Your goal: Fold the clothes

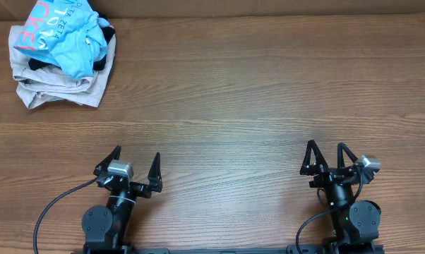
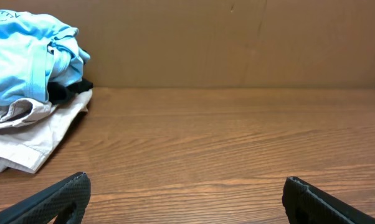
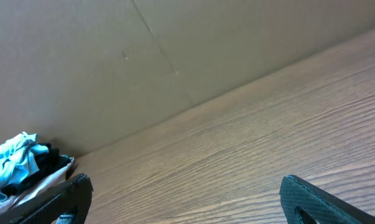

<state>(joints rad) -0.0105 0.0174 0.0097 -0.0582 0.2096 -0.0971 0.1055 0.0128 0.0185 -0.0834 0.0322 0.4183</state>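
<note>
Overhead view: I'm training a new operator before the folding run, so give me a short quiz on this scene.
1. True or false: the blue T-shirt is spread out flat.
2. Which lies underneath: A the T-shirt, B the beige garment?
3. Fill in: the left gripper and right gripper are both ___.
Key: 1 false, it is crumpled at the far left corner of the table. 2 B. 3 open.

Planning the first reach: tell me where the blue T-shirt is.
The blue T-shirt lies crumpled at the table's far left corner in the overhead view, atop a beige garment.
</note>
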